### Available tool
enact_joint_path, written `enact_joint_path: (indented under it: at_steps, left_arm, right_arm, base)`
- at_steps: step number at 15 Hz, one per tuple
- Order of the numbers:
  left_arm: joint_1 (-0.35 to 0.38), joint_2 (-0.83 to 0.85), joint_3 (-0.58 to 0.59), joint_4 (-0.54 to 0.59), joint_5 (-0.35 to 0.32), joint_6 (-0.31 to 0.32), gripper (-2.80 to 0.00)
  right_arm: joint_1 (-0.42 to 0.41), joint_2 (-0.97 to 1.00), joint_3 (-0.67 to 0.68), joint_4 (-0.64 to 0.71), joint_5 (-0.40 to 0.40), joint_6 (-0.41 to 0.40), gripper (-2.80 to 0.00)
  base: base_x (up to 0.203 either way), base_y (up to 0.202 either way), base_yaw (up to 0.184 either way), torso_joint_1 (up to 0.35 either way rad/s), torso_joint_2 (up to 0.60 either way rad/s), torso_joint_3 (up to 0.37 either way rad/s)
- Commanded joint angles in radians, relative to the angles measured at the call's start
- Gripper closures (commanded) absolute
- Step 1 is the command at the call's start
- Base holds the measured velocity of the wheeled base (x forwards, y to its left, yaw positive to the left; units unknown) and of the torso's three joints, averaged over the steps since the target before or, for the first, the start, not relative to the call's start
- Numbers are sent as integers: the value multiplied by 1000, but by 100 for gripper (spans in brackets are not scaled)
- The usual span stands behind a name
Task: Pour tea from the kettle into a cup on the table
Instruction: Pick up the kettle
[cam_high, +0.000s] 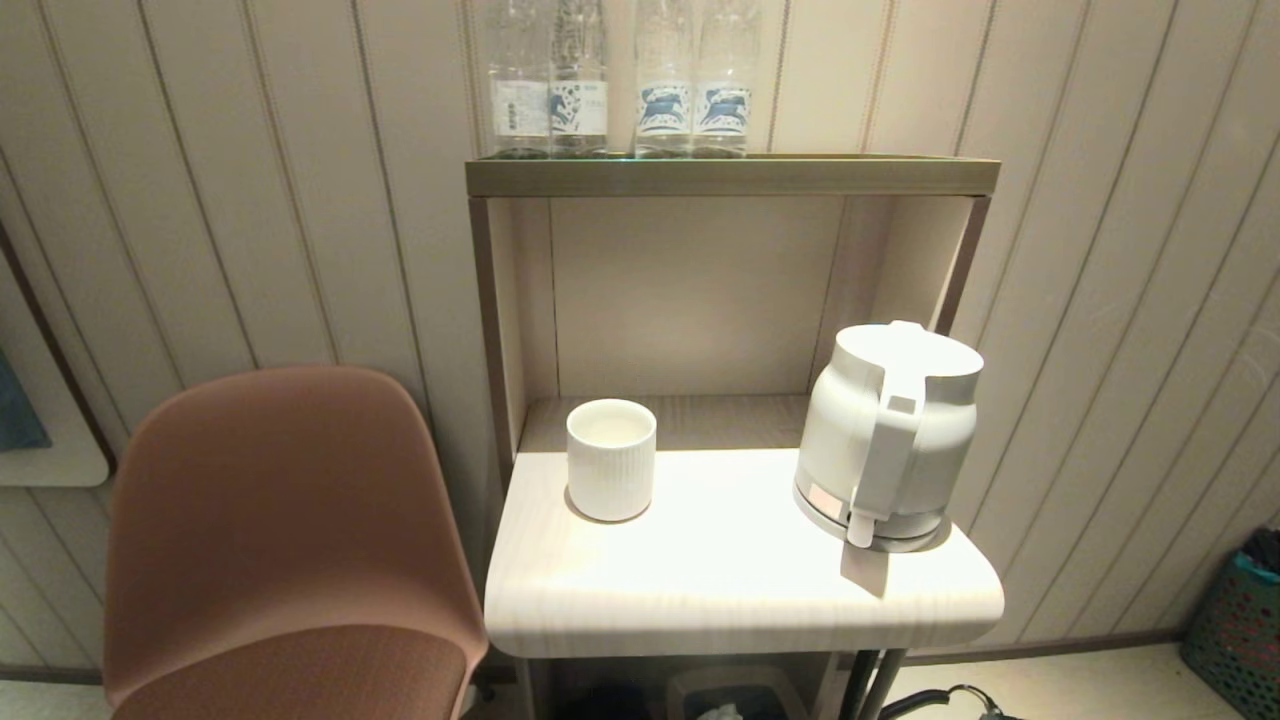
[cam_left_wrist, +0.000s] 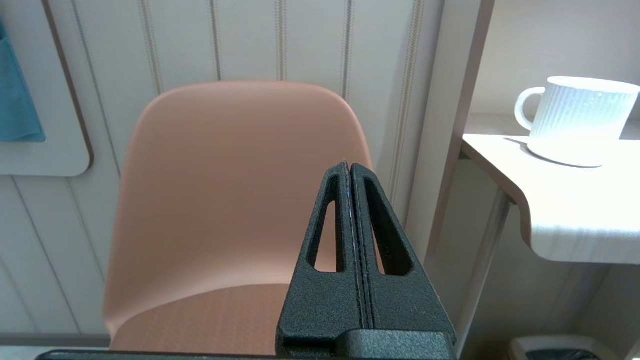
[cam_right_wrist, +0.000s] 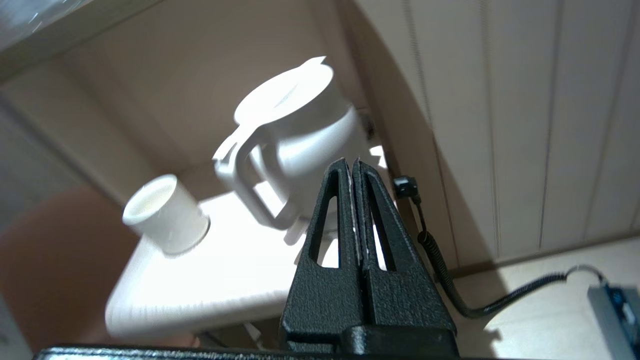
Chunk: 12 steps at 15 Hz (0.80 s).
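The white kettle (cam_high: 890, 430) stands on its round base at the right of the pale table (cam_high: 740, 590), with its loop handle facing me. To its left stands the ribbed white cup (cam_high: 611, 458), upright and empty-looking. Neither gripper shows in the head view. My right gripper (cam_right_wrist: 350, 161) is shut on nothing, low in front of the table's right edge, with the kettle (cam_right_wrist: 295, 125) and cup (cam_right_wrist: 165, 215) beyond it. My left gripper (cam_left_wrist: 349, 165) is shut and empty, facing the chair, left of the table (cam_left_wrist: 575, 215). From there the cup (cam_left_wrist: 580, 120) shows a small side handle.
A pinkish-brown chair (cam_high: 280, 540) stands close against the table's left side. Several clear bottles (cam_high: 620, 80) stand on the brass-coloured shelf top (cam_high: 730, 175). A black coiled cable (cam_right_wrist: 440, 270) hangs at the table's right. A green basket (cam_high: 1240, 620) sits on the floor far right.
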Motion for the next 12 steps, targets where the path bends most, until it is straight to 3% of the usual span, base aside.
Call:
enact_joint_path:
  at_steps: [1,3,7,9,12]
  left_arm:
    - [0,0,0,-3,0,0,0]
    - [-1,0,0,-3,0,0,0]
    - [0,0,0,-3,0,0,0]
    - [-1,0,0,-1,0,0,0]
    - [0,0,0,-2,0,0,0]
  right_arm:
    - [-2,128,-32,-7,-36,22,0]
    - [18,197,-53,-12,-45,1,0]
    - [233,277,-149,73,-125,-34,0]
    - [390,285,-189,183,-148,-46,0]
    - [523,313,-306,470,-161,-48,0]
  base:
    - [0,0,0,0,0,0]
    - [0,0,0,0,0,0]
    - [0,0,0,0,0,0]
    - [0,0,0,0,0,0]
    - [0,0,0,0,0,0]
